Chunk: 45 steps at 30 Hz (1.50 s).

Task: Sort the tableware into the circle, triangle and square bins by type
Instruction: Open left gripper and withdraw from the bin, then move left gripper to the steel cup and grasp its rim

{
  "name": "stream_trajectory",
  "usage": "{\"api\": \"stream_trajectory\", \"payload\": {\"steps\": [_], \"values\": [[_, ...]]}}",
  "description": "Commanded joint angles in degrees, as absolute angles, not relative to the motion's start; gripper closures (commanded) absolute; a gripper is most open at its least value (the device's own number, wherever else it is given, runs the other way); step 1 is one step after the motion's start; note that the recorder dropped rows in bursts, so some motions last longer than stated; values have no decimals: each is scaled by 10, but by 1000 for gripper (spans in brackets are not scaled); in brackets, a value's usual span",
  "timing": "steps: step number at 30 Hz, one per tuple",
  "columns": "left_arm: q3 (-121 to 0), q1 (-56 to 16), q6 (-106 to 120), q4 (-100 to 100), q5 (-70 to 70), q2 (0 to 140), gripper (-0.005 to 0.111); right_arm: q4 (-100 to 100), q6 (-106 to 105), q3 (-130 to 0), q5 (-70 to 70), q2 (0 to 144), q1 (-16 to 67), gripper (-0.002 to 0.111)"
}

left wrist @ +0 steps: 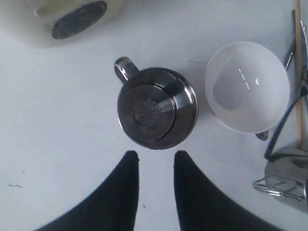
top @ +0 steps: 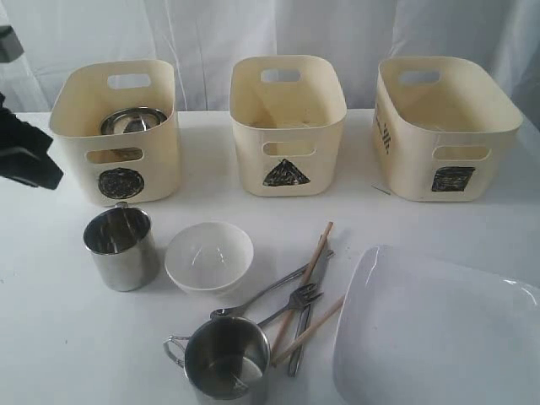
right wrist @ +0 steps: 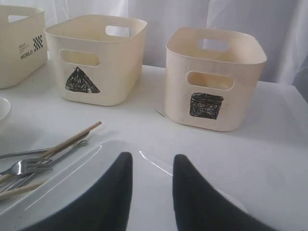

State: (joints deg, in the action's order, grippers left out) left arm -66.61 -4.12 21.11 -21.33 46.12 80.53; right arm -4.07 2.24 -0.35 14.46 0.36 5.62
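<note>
Just before circle bin [top: 118, 126]: steel mug [left wrist: 156, 108] upright, polished, empty, handle toward bin, rim clear of small white bowl [left wrist: 248, 86]; other tableware nearby; left gripper [left wrist: 154, 155] above, released, empty; right gripper [right wrist: 150, 159] parted, empty

The exterior view looks down from above the front edge of the worktop [top: 51, 354] toward its far edge. The left wrist view looks straight down, close over 1 mug [left wrist: 156, 108]. The right wrist view looks low toward the triangle bin [right wrist: 96, 57] and square bin [right wrist: 214, 79], which the exterior view also shows.

Left end effector [left wrist: 155, 156] facing down, jaws parted, right end effector [right wrist: 151, 159] parted too (both empty)
</note>
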Motion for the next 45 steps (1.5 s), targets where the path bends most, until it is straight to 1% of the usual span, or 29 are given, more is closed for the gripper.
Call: {"api": "stream_trajectory", "payload": {"steps": [1, 11, 20, 31, 41, 43, 44, 45], "values": [[-610, -41, 209, -250, 398, 814, 71, -43, 24, 0, 140, 0, 51, 80], [-604, -41, 209, -282, 341, 878, 56, -43, 24, 0, 140, 0, 51, 80], [-606, -41, 258, -319, 308, 942, 49, -43, 24, 0, 140, 0, 51, 80], [-607, -41, 332, -398, 284, 993, 49, -43, 24, 0, 140, 0, 51, 80], [-607, -41, 348, -400, 286, 1023, 49, -43, 24, 0, 140, 0, 51, 80], [-607, -41, 348, -400, 285, 1028, 55, -43, 24, 0, 140, 0, 51, 80], [-607, -41, 348, -400, 287, 1030, 59, -43, 24, 0, 140, 0, 51, 80], [-607, -41, 348, -399, 290, 1031, 66, -43, 24, 0, 140, 0, 51, 80]]}}
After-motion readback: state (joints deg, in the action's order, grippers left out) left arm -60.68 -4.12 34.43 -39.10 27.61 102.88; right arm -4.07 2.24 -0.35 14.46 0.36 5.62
